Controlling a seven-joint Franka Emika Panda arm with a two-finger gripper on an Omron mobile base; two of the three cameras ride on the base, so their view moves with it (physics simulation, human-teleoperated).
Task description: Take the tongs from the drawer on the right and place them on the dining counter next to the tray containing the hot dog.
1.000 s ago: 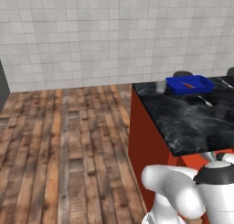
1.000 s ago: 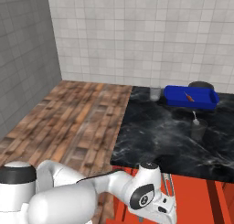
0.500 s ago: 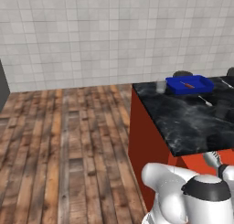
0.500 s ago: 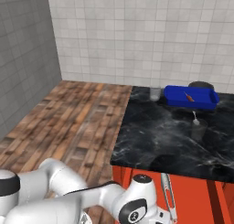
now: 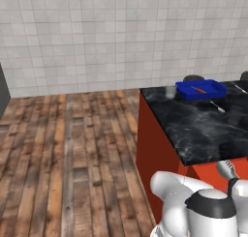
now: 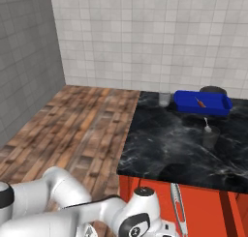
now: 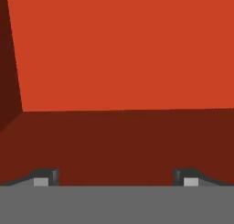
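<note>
My jaws [image 7: 116,181] are spread wide with nothing between them, low down and pointing at bare red surfaces of the drawer [image 7: 123,54], a lighter panel above a darker one. Just past me, the tongs [image 6: 178,208] lie on the red drawer below the near edge of the table [image 6: 179,144]; from the left their silver end [image 5: 226,169] shows just below that edge. Farther along the black marble top lies a small silver utensil [image 6: 207,126]. At the far end sits the blue tray [image 6: 202,102] with the hot dog [image 6: 201,103] inside, a grey cup [image 6: 164,99] just beside it.
</note>
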